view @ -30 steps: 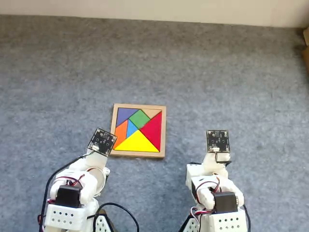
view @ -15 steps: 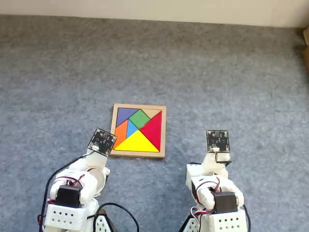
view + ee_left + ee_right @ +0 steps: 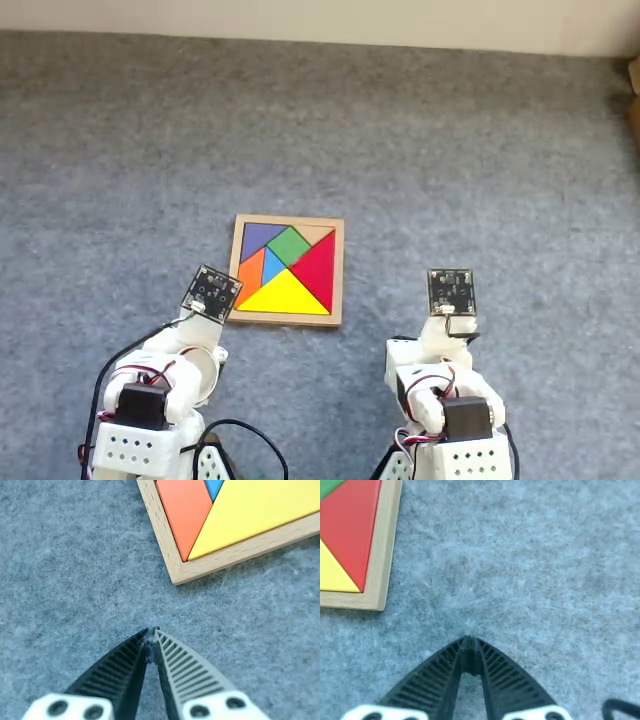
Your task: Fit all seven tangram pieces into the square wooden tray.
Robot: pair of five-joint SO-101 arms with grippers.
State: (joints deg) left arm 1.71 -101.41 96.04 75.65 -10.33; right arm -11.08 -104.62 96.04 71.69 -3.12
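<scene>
The square wooden tray [image 3: 338, 268] lies mid-table, filled with flat coloured pieces: a yellow triangle [image 3: 283, 296], a red triangle [image 3: 316, 262], a green square [image 3: 289, 245], a purple piece [image 3: 259, 237], an orange piece [image 3: 250, 272] and a small blue triangle [image 3: 271, 267]. In the left wrist view the tray's corner [image 3: 175, 569] shows with the orange piece [image 3: 184, 510] and yellow triangle [image 3: 255, 507]. My left gripper [image 3: 151, 631] is shut over bare carpet just short of that corner. My right gripper [image 3: 468, 641] is shut, empty, over carpet beside the tray's other near corner [image 3: 379, 595].
Grey carpet [image 3: 480, 160] covers the table all around the tray. Both arm bases [image 3: 150, 420] [image 3: 445, 415] stand at the near edge. A brown object [image 3: 634, 95] pokes in at the far right edge.
</scene>
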